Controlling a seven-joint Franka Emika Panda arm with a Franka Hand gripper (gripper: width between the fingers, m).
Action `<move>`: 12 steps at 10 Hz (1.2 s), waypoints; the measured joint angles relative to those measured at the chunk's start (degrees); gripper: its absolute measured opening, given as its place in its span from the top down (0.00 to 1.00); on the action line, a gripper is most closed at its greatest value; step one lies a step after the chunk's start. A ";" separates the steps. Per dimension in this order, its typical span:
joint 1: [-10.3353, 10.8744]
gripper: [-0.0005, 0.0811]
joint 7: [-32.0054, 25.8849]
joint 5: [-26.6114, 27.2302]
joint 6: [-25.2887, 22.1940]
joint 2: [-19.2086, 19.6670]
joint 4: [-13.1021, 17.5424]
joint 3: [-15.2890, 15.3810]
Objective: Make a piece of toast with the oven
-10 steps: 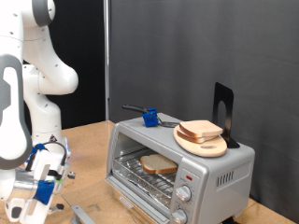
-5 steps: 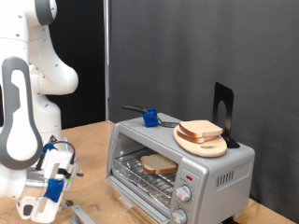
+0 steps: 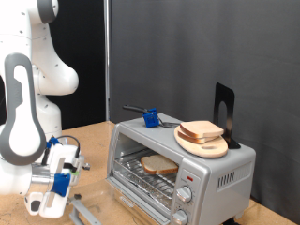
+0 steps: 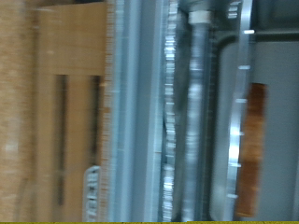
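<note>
The silver oven (image 3: 221, 170) stands on the wooden table at the exterior view's right, its front open. One slice, the piece of toast (image 3: 159, 166), lies on the wire rack inside. My gripper (image 3: 62, 174), with blue finger parts, hangs low at the exterior view's left, just above the grey edge of the lowered door (image 3: 82, 213). It holds nothing that I can see. The wrist view is blurred: metal door bars (image 4: 140, 112), a brown strip that may be the toast (image 4: 250, 149), and no fingers.
On the oven's top sit a wooden plate with a pile of bread slices (image 3: 202, 134), a blue-handled tool (image 3: 150, 118) and a black stand (image 3: 223, 112). A black curtain hangs behind. Two knobs (image 3: 184, 197) are at the oven's front right.
My gripper has moved towards the exterior view's right and slightly up, closer to the oven's lowered door. The toast and the oven have not moved.
</note>
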 joint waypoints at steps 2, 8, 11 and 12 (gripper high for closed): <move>-0.54 0.16 1.79 -0.12 -4.14 -2.15 -0.04 -0.05; -0.76 0.16 4.99 0.34 -11.90 -8.19 -0.20 -0.14; -0.77 0.16 6.40 1.37 -15.99 -11.49 -0.87 -0.15; -0.76 0.16 6.76 2.01 -17.02 -12.74 -1.36 -0.13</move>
